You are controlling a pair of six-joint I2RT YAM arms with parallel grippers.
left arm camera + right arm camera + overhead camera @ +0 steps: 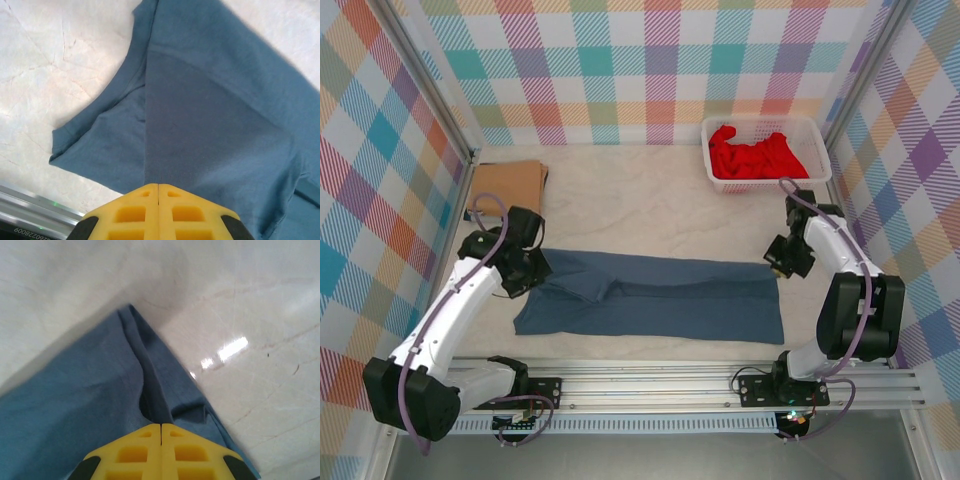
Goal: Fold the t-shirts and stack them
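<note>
While the slate blue cloth t-shirt [650,300] lies stretched as a long, narrowed band across the middle of the pale marbled tabletop [650,205], each of its ends lies below a shut, empty claw. The left claw [535,275] is pressed together above the sleeve end, where a crease is seen running straight towards the yellow fingertips [137,197]. The right claw [778,266] is closed above a small pleat at the opposite corner.

With thin bites, the cloth could be lost from either claw if the band is pulled taut or lifted quickly. Whether every layer will be caught cannot be told; if only the upper one is held, the lower one would be left behind and the fold opened. A loose short sleeve [85,145] is spread beside the left claw and could be left sticking out of the next fold. If the ends are raised unevenly, the band could be twisted.

A folded tan-brown cloth t-shirt [508,185] rests at the far left, near the left arm, and could be knocked by it. A bright red crumpled t-shirt [755,155] waits in the white slotted plastic basket [765,122], well apart.
</note>
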